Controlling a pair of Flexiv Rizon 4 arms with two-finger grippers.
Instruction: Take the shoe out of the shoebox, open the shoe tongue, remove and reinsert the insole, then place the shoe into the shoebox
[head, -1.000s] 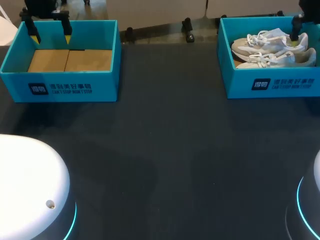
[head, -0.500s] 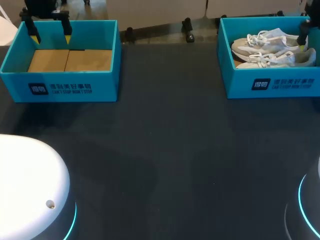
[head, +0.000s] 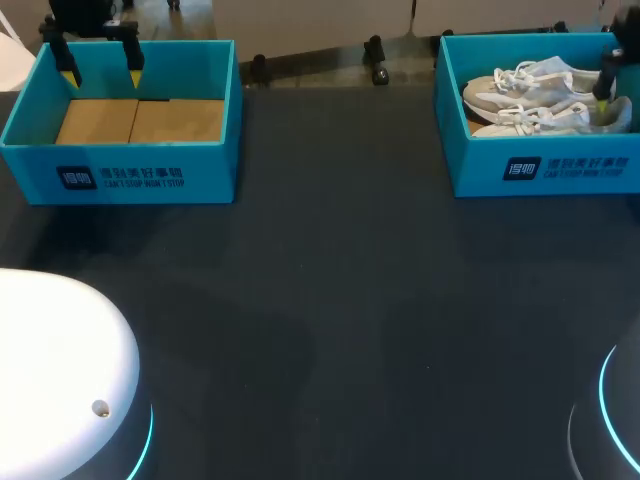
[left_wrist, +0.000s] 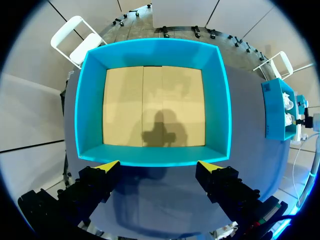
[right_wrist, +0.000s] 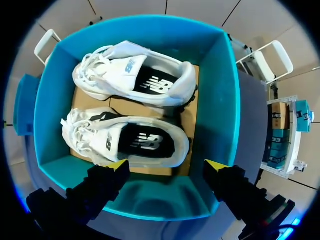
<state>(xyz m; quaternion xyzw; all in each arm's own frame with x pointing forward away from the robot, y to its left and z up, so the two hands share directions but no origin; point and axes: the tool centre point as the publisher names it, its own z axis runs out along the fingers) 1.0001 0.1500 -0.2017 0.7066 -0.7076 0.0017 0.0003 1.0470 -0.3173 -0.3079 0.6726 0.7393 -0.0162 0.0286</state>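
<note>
Here, two turquoise shoeboxes stood well apart at the far side of the dark table (head: 330, 280). The right shoebox (head: 540, 165) held a pair of white shoes lying side by side on its brown cardboard floor, with the toes pointing the same way and the white laces tied. In the right wrist view the nearer shoe (right_wrist: 125, 140) lay just ahead of the right gripper (right_wrist: 166, 165), and the farther shoe (right_wrist: 135, 80) lay beyond it, close to the box's opposite wall. Both shoes were inside the box, and a black insole (right_wrist: 147, 142) could be seen in the opening of the nearer one; the other shoe showed the same kind of black lining. The right gripper hung over this box with its two yellow-tipped fingers spread wide, and nothing was held between them. From the head view one of its fingers appeared near the heels of the shoes. The left shoebox (head: 120, 170) contained only its cardboard floor, on which the shadow of a gripper fell. The left gripper (left_wrist: 159, 166) hung above the edge of this box, its fingers also wide apart and holding nothing.
</note>
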